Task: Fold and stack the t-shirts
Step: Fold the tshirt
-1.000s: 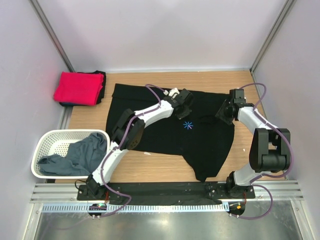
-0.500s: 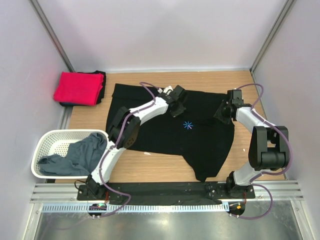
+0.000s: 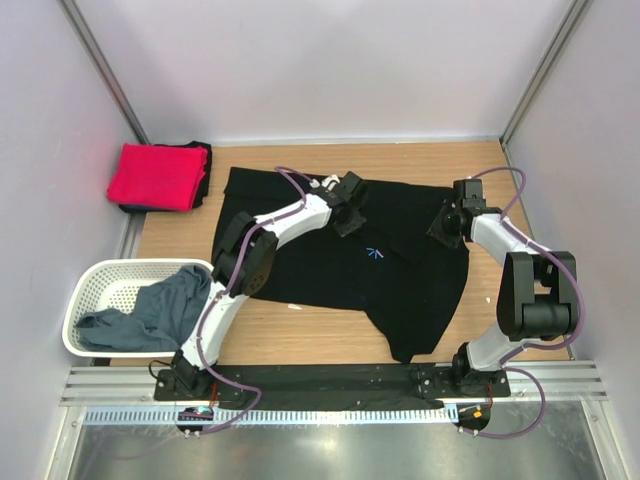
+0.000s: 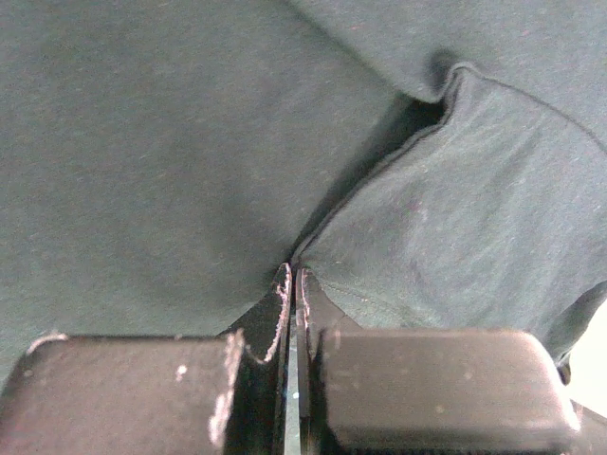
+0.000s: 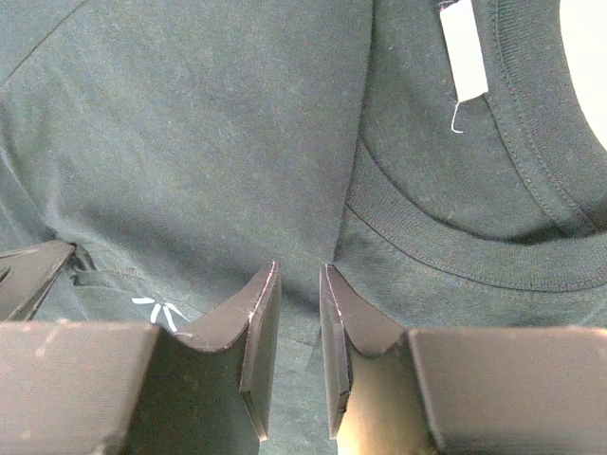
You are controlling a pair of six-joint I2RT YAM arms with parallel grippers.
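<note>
Near-left corner of the worktop [image 3: 300, 335]: white lattice basket [image 3: 88, 278] with the grey-blue t-shirt [image 3: 150, 310] bunched up inside, a bit of it hanging over the rim on the right.

The big black t-shirt [image 3: 320, 270] is spread across the middle. Its long axis runs left to right, with the collar [image 5: 455, 246] toward the right edge and one sleeve pointing at the near edge. The white neck label [image 5: 465, 47] is showing. A fold of cloth lies over part of the little blue starburst [image 3: 375, 254].

The left gripper [image 4: 292, 273] is clamped tight on a fold of the black tee near its far hem. The right gripper [image 5: 296, 270] is down on the cloth right by the collar, jaws narrow with a slim gap. Can't tell if it's actually pinching fabric.

Far-left corner: the red t-shirt [image 3: 155, 175], folded flat on top of something dark.
</note>
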